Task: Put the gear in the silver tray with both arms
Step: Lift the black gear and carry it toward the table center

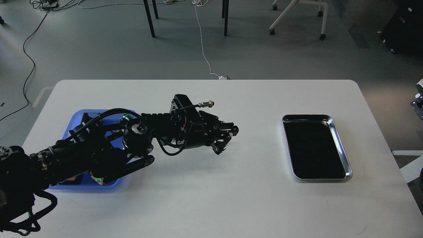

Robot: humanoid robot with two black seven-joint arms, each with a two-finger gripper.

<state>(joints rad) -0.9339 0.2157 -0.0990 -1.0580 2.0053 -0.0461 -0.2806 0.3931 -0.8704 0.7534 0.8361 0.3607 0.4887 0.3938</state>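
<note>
The silver tray (pixel 340 145) lies on the right side of the white table, and its dark floor holds nothing. My left arm reaches from the lower left across the blue tray to mid-table. Its gripper (pixel 227 140) hovers well above the table, well left of the silver tray. The fingers are dark and bunched, so I cannot tell whether they hold anything. No gear shows clearly. Of my right arm only a small piece (pixel 419 105) shows at the right edge; its gripper is out of view.
The blue tray (pixel 99 185) at the left is mostly hidden by my left arm; a green-capped part (pixel 127 116) peeks out of it. Bare white tabletop (pixel 257 138) lies between my left gripper and the silver tray. Chair and table legs stand on the floor behind.
</note>
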